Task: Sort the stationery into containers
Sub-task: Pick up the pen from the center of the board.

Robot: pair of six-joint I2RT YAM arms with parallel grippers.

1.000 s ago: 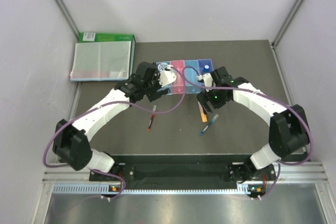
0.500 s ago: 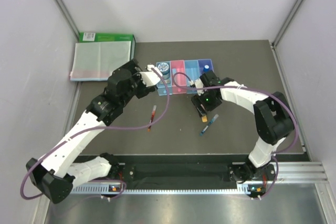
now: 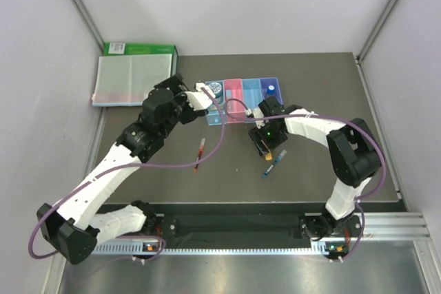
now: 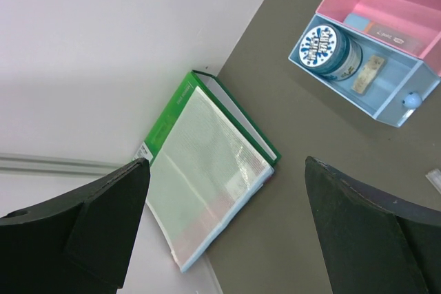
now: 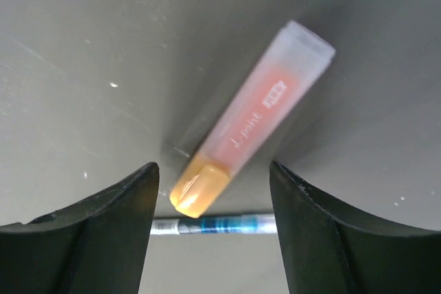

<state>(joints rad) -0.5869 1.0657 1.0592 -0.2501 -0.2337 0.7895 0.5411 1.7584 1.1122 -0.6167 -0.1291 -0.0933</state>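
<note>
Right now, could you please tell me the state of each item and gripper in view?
orange highlighter, capped, lying on the table.
right gripper, open, straddling the orange highlighter.
left gripper, open, empty.
blue pen, loose on the table.
dark red pen, loose on the table.
lidded jar, inside the end light-blue bin.
eraser, beside it in that bin.
blue-capped bottle, in the opposite end bin.

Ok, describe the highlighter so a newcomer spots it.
Find the row of bins. Just nearer than it, under the open right gripper, lies the highlighter: stubby, translucent orange-pink with an orange end, far thicker than the thin blue pen beside it.
</note>
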